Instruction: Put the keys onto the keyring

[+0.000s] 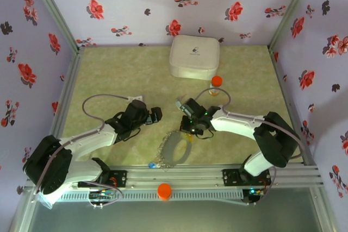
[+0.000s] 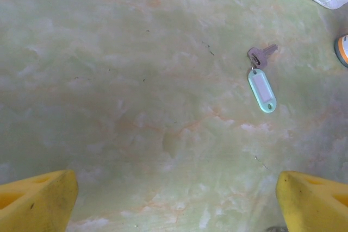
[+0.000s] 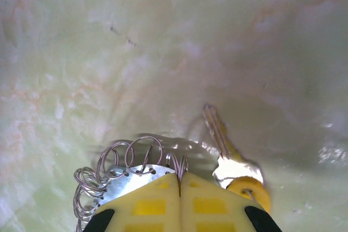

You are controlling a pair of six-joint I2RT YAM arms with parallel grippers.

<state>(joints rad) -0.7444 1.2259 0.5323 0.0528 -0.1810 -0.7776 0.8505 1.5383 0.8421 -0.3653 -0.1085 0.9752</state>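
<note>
The keyring (image 1: pixel 175 149) lies near the front rail as a grey hoop with a blue key (image 1: pixel 153 164) at its near left end. My right gripper (image 1: pixel 191 128) reaches down to its far end. In the right wrist view the gripper (image 3: pixel 180 181) is shut on one of the thin wire loops along the keyring's silvery plate (image 3: pixel 126 179). A silver key with a yellow tag (image 3: pixel 232 162) lies just right of the fingers. My left gripper (image 1: pixel 154 115) hovers open over bare table (image 2: pixel 176 205). Ahead of it lies a silver key with a pale green tag (image 2: pixel 261 86).
A white rounded box (image 1: pixel 194 56) stands at the back, with an orange-capped bottle (image 1: pixel 216 82) in front of it. An orange cap (image 1: pixel 164 190) sits on the front rail. Flowered walls close in the table on three sides.
</note>
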